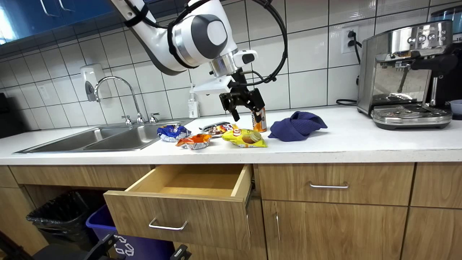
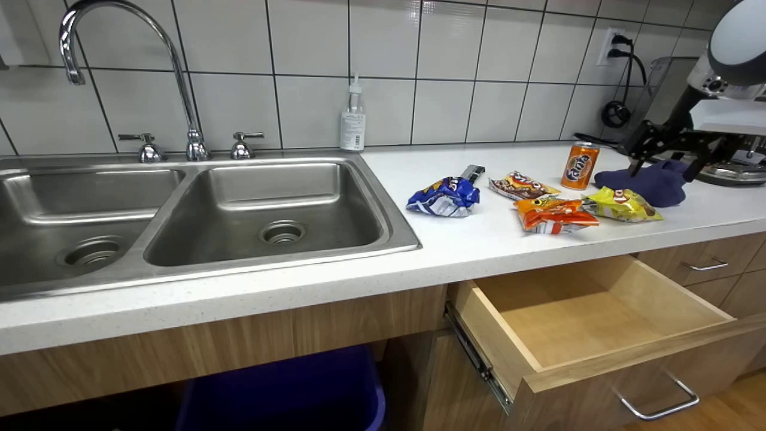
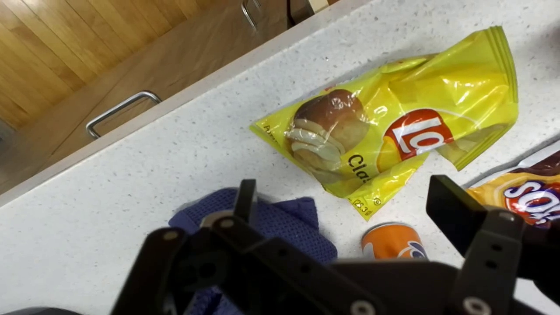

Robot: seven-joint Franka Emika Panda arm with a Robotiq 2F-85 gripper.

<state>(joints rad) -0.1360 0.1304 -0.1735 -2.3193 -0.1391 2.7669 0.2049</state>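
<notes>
Yellow chip bag lay on the counter, toward the near edge | claw hung raised over the counter, spread apart | orange can stood upright on the bag's far side | navy cloth lay bunched to the right

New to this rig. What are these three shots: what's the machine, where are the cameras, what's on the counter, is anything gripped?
The machine is a white and grey robot arm ending in a black two-fingered gripper. Two pictures come from cameras standing outside the robot. The third comes from a camera on its wrist, so the fingers loom large over the counter.

On the counter are four snack bags: a yellow bag, an orange bag, a blue bag and a brown bag. There is also an orange can, upright, and a dark blue cloth.

Nothing is gripped: the fingers stand apart, above the counter.
</notes>
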